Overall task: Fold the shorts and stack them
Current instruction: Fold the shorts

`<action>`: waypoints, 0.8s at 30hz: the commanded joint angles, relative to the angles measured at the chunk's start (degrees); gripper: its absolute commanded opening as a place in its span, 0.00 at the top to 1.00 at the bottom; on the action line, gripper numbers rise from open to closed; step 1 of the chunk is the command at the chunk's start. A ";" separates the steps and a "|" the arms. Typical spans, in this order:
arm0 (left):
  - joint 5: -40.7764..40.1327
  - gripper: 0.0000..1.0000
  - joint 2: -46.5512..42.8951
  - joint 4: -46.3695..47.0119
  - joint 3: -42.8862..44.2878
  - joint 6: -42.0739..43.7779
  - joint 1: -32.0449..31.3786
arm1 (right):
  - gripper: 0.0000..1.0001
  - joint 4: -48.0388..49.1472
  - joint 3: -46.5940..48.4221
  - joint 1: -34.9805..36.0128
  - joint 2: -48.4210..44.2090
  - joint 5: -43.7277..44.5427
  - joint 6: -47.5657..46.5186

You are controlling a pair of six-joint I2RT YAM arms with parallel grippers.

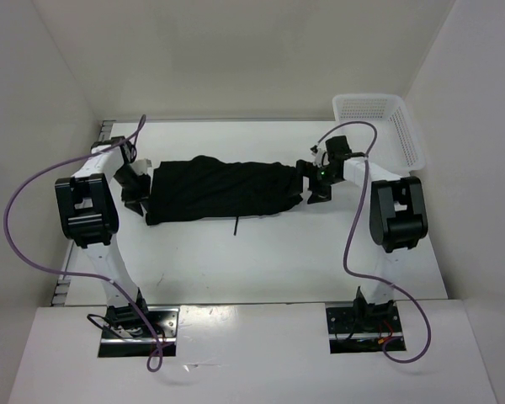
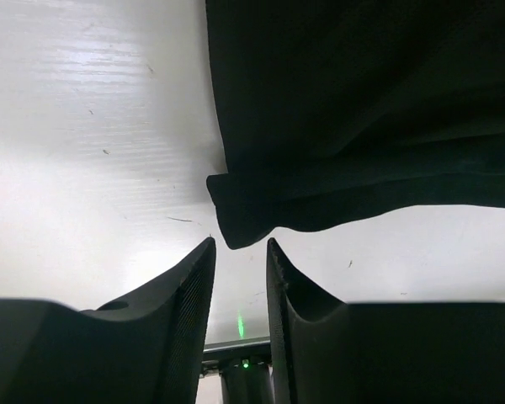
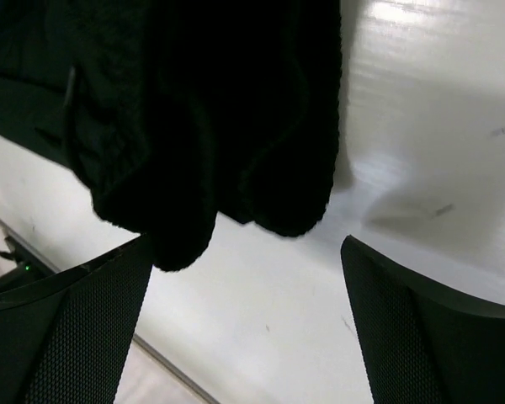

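The black shorts [image 1: 219, 189] lie spread flat across the middle of the white table, with a thin drawstring [image 1: 235, 227] hanging off the near edge. My left gripper [image 1: 135, 187] is at the shorts' left end, its jaws a narrow gap apart and empty; in the left wrist view [image 2: 240, 246] a corner of the shorts [image 2: 236, 220] lies just beyond the fingertips. My right gripper [image 1: 314, 183] is at the shorts' right end, wide open; in the right wrist view [image 3: 244, 248] the shorts' edge [image 3: 202, 126] lies just ahead, touching the left finger.
A white mesh basket [image 1: 387, 122] stands at the back right corner. White walls enclose the table on the left, back and right. Purple cables loop from both arms.
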 commanded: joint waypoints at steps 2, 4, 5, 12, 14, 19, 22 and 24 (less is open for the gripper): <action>-1.59 0.62 0.20 -1.89 1.55 0.21 0.31 | 0.06 3.78 3.49 0.95 4.07 4.41 2.95; -1.60 0.61 0.20 -0.66 4.27 0.21 0.84 | 0.09 4.40 3.50 1.48 4.96 5.03 2.95; -1.60 0.59 0.20 0.73 5.67 0.21 0.84 | 0.11 4.92 3.50 1.48 5.65 5.03 2.95; 1.66 0.57 11.18 4.70 25.44 0.21 -0.30 | 0.47 6.24 5.16 2.09 7.42 9.15 3.13; 1.66 0.55 15.22 6.72 30.88 0.21 -0.92 | 0.61 6.24 5.17 2.09 7.42 9.69 1.38; 0.95 0.53 23.22 8.48 38.72 0.21 -3.90 | 0.64 2.74 4.91 2.09 5.06 10.22 -4.15; 0.95 0.52 26.21 8.48 42.93 0.21 -5.31 | 0.46 -1.03 4.29 0.70 2.94 8.56 -9.86; 2.44 0.52 26.92 8.48 43.65 0.21 -5.31 | 0.40 -3.50 4.81 0.16 0.83 7.84 -16.97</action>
